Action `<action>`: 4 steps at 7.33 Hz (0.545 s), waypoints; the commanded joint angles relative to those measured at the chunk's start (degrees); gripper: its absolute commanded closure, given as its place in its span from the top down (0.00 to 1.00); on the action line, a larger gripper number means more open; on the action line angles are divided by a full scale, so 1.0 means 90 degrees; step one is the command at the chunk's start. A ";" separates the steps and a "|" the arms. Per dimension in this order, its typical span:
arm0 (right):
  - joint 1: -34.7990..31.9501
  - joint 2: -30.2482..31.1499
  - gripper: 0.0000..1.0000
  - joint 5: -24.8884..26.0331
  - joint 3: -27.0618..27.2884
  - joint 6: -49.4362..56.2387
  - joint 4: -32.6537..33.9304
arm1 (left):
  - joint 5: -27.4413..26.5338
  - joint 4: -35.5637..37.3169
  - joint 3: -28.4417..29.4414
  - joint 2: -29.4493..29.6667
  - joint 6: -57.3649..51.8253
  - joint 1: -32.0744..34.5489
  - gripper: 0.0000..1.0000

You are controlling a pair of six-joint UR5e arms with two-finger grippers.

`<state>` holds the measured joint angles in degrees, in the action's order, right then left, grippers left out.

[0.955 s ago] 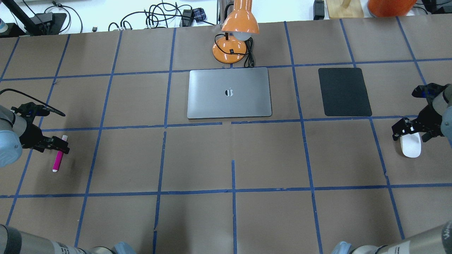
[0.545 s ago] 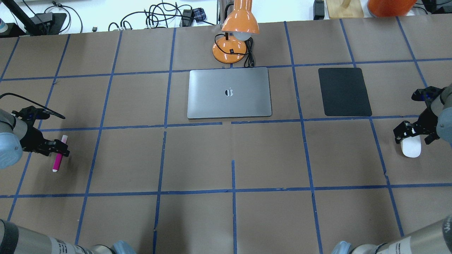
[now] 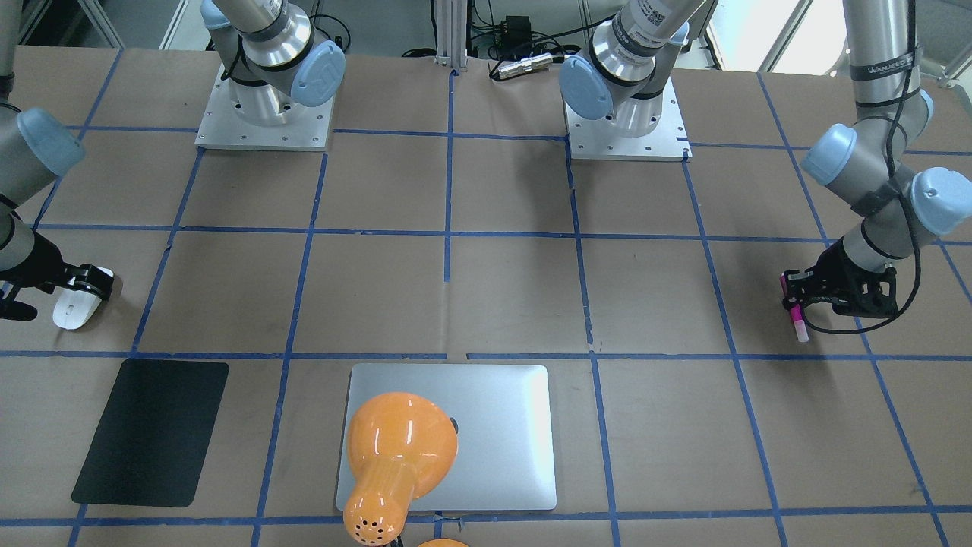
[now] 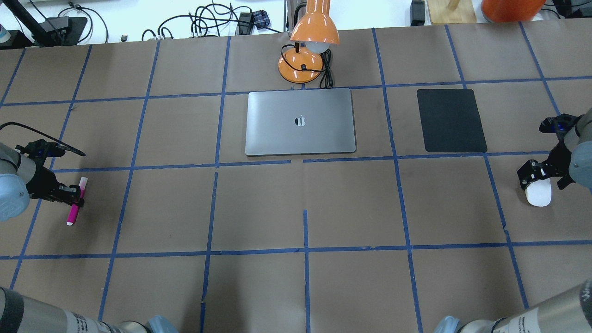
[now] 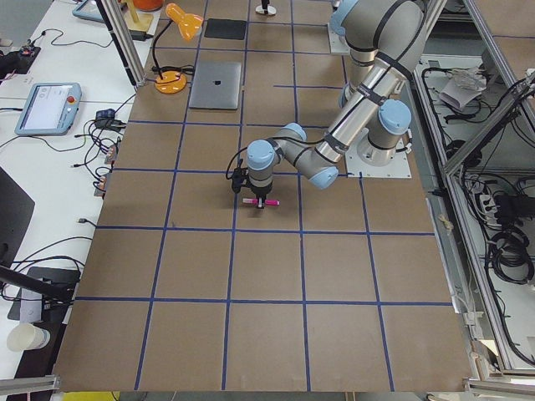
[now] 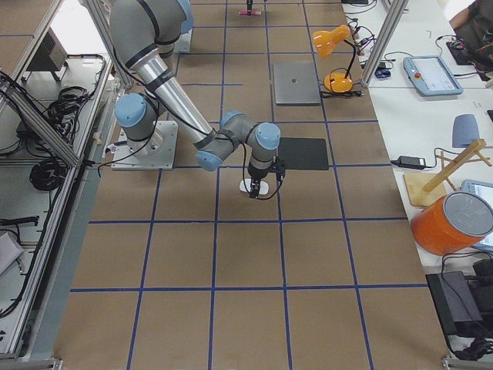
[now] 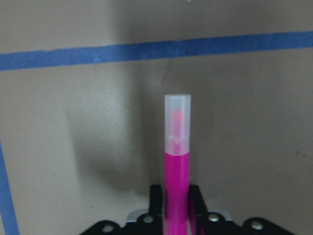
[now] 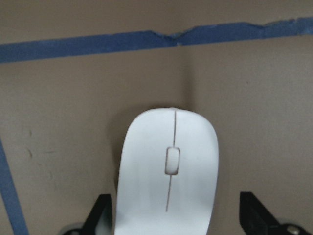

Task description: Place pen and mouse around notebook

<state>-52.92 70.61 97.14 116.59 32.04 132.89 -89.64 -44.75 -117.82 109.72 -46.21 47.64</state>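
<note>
The magenta pen [image 4: 74, 209] with its whitish cap lies at the table's far left, and my left gripper [image 4: 77, 198] is shut on its upper half. In the left wrist view the pen [image 7: 176, 166] sticks out from between the closed fingers. The white mouse [image 4: 539, 195] sits at the far right. My right gripper [image 4: 542, 178] is open and straddles its rear end. In the right wrist view the left finger is against the mouse [image 8: 166, 161] and the right finger [image 8: 257, 213] stands apart from it. The silver notebook [image 4: 300, 134] lies closed at the centre back.
An orange desk lamp [image 4: 307, 46] with its cord stands just behind the notebook. A thin black mat [image 4: 451, 120] lies to the notebook's right, near the mouse. Both arm bases [image 3: 264, 114] are bolted at the robot's side of the table.
The left gripper's fingers closed in on the pen, which shifted slightly left. The right gripper settled a little lower over the mouse's rear and its fingers narrowed somewhat.
</note>
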 commanded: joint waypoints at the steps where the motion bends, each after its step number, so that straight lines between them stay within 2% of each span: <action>1: -0.0018 0.0093 0.33 -0.0370 -0.0025 0.0053 -0.0019 | -0.0108 -0.0115 0.0073 -0.0149 0.0781 0.0068 0.00; 2: -0.0057 0.0113 0.28 -0.0392 -0.0112 0.0198 -0.0029 | -0.0099 -0.0686 0.0248 -0.0324 0.1756 0.0233 0.00; 3: -0.0260 0.0306 0.28 -0.0412 -0.0461 0.0161 -0.0193 | -0.0070 -0.1359 0.0501 -0.0538 0.2693 0.0602 0.00; 4: -0.0852 0.0308 0.28 -0.0412 -0.1016 -0.0071 -0.0611 | -0.0021 -0.1897 0.0726 -0.0753 0.3960 0.1108 0.00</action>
<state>-55.78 72.75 93.64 112.47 32.97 130.82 -90.23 -55.47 -113.80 105.30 -23.41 52.81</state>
